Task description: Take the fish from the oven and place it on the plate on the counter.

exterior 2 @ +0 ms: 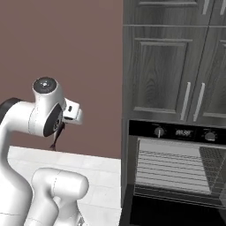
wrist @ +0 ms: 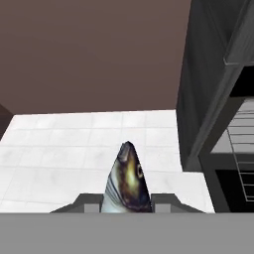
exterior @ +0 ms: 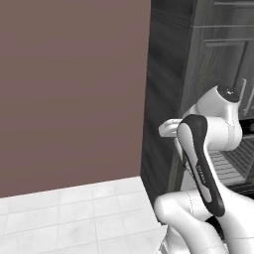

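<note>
Fish (wrist: pixel 127 181): clamped between the part-closed fingers (wrist: pixel 163 201), long axis running straight out ahead of them, clear of the oven (exterior 2: pixel 176 172).

Flat, even rendered light with no visible source, soft and low in detail throughout, faint shading on the pale floor tiles (exterior: pixel 74 208), dull sheen on the fish (wrist: pixel 127 183), dark cabinet side (wrist: pixel 198 99) nearly featureless, no glare.
</note>
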Robot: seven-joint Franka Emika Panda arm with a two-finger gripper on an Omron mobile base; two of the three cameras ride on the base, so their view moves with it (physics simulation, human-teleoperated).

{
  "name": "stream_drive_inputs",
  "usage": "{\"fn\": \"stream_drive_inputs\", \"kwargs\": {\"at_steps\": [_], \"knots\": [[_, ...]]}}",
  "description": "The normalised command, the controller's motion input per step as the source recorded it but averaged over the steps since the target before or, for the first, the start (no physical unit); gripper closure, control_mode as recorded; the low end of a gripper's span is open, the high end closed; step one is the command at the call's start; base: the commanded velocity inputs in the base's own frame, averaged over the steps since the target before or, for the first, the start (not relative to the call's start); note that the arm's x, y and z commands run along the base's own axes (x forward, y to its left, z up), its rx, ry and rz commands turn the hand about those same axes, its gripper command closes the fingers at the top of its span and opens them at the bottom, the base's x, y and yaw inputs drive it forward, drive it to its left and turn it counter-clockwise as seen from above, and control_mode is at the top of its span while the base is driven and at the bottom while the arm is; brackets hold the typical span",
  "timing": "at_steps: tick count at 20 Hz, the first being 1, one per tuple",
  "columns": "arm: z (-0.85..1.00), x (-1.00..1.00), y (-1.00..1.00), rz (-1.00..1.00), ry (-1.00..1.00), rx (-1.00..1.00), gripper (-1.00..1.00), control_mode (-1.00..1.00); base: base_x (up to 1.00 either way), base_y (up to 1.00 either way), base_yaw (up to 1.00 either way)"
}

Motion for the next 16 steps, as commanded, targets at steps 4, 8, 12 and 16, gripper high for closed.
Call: {"fn": "stream_drive_inputs", "kwargs": {"at_steps": [4, 8, 12, 16], "knots": [[0.0, 0.0, 0.0, 0.0, 0.0, 0.0, 1.0, 1.0, -0.51, -0.03, -0.09], [0.0, 0.0, 0.0, 0.0, 0.0, 0.0, 1.0, 1.0, -0.63, -0.17, -0.1], [0.0, 0.0, 0.0, 0.0, 0.0, 0.0, 1.0, 1.0, -0.49, -0.83, -0.07], [0.0, 0.0, 0.0, 0.0, 0.0, 0.0, 1.0, 1.0, -0.24, -1.0, -0.03]]}}
